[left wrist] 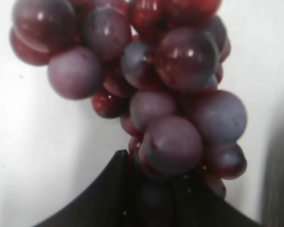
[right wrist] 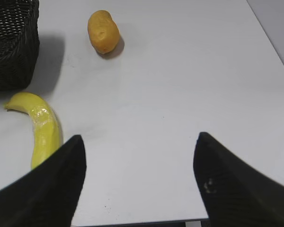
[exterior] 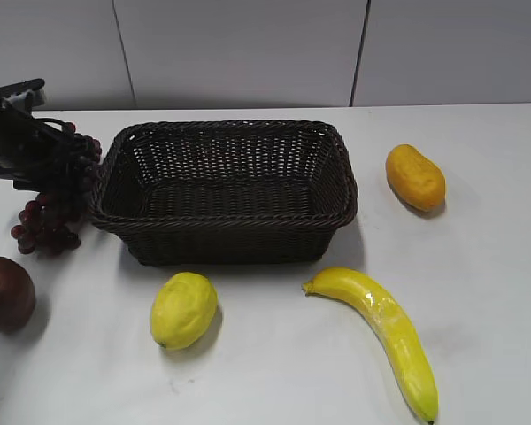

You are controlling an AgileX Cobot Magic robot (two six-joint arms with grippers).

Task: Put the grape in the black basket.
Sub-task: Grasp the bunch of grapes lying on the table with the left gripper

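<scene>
The grape (exterior: 46, 226) is a dark purple-red bunch lying just left of the black basket (exterior: 226, 190), on the white table. My left gripper (exterior: 57, 168) is closing on the top of the bunch. In the left wrist view the grape (left wrist: 151, 94) fills the frame, with my jaws (left wrist: 154, 189) closing around its near end. My right gripper (right wrist: 139, 156) is open and empty over bare table; it does not show in the exterior view.
A dark red apple (exterior: 4, 294) sits at the left edge. A lemon (exterior: 184, 310) and a banana (exterior: 385, 332) lie in front of the basket. An orange-yellow fruit (exterior: 415, 177) lies to its right. The table's near edge (right wrist: 146, 221) shows below my right jaws.
</scene>
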